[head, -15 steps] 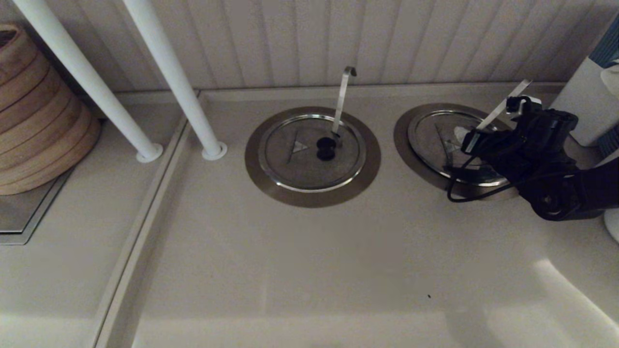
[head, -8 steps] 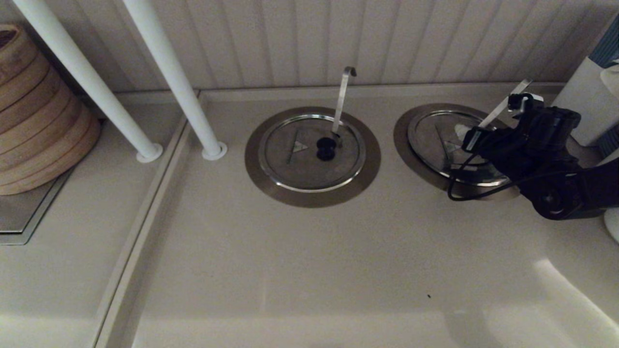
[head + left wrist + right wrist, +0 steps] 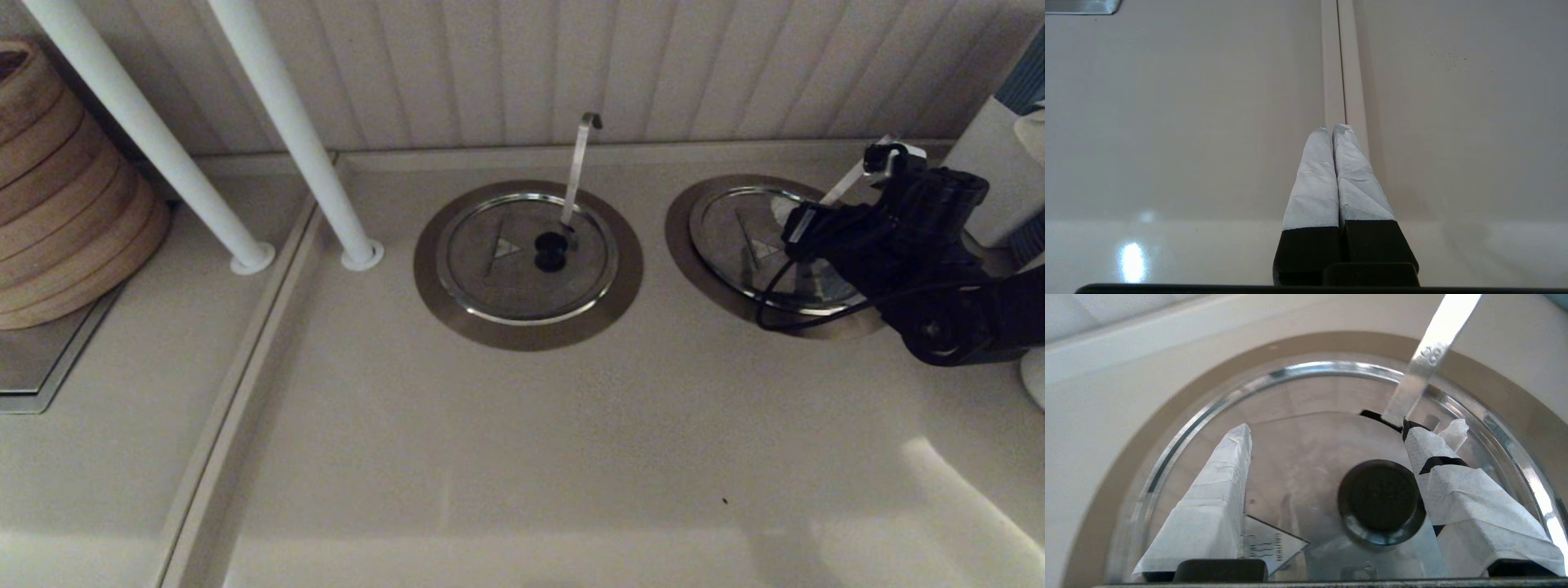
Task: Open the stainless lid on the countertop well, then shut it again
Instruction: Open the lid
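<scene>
The stainless lid point(image 3: 747, 245) lies flat on the countertop well, whose dull-steel collar point(image 3: 690, 261) rings it at the right of the counter. Its straight utensil handle point(image 3: 849, 181) rises from the notch. My right gripper point(image 3: 793, 235) hovers over the lid, open. In the right wrist view the black knob point(image 3: 1381, 500) sits between the taped fingers point(image 3: 1216, 498), close against the right one, with the gripper point(image 3: 1329, 430) not closed on it. The triangular mark point(image 3: 1269, 543) shows beside the knob on the lid point(image 3: 1306, 457). My left gripper point(image 3: 1334, 128) is shut over bare counter, out of the head view.
The twin lid point(image 3: 526, 257) with the hook-ended handle point(image 3: 580, 159) sits at the counter's middle. Two white posts point(image 3: 294, 139) stand at the left, with stacked bamboo steamers point(image 3: 57, 196) beyond. A white container point(image 3: 992, 171) stands right behind my right arm.
My right arm has risen a little, staying over the lid. The lid has not moved.
</scene>
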You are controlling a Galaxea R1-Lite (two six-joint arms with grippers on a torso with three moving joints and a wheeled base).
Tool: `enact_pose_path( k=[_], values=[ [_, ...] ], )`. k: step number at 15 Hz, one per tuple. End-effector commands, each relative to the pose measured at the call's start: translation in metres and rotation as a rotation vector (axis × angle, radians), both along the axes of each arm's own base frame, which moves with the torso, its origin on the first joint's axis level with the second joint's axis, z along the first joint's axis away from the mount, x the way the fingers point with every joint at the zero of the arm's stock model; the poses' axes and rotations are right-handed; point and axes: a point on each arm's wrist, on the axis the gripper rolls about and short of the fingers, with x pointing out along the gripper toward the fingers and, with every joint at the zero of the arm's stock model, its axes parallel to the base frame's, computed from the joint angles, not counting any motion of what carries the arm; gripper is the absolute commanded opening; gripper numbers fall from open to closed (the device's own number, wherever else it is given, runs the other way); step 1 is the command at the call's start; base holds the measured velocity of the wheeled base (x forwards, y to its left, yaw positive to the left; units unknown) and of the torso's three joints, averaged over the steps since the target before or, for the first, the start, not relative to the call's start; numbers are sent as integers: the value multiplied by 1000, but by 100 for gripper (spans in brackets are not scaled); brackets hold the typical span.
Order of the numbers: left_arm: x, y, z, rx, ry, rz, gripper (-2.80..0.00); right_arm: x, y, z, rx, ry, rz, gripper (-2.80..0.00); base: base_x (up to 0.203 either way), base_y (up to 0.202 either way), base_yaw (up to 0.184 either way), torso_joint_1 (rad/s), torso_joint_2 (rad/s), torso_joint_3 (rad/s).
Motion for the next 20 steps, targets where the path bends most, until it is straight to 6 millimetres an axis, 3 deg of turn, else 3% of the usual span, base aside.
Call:
enact_pose_path(
  k=[1,7,14,20],
  values=[
    [0,0,0,0,1,1,-280,-3,3,6,1,-20,-2,0,0,0,0,0,0,0],
    [0,0,0,0,1,0,-280,16,-7,-14,-4,19,-81,0,0,0,0,0,0,0],
    [0,0,0,0,1,2,-280,20,-9,-25,-8,48,-87,0,0,0,0,0,0,0],
    [0,0,0,0,1,1,-280,15,2,-20,0,38,-47,0,0,0,0,0,0,0]
  ],
)
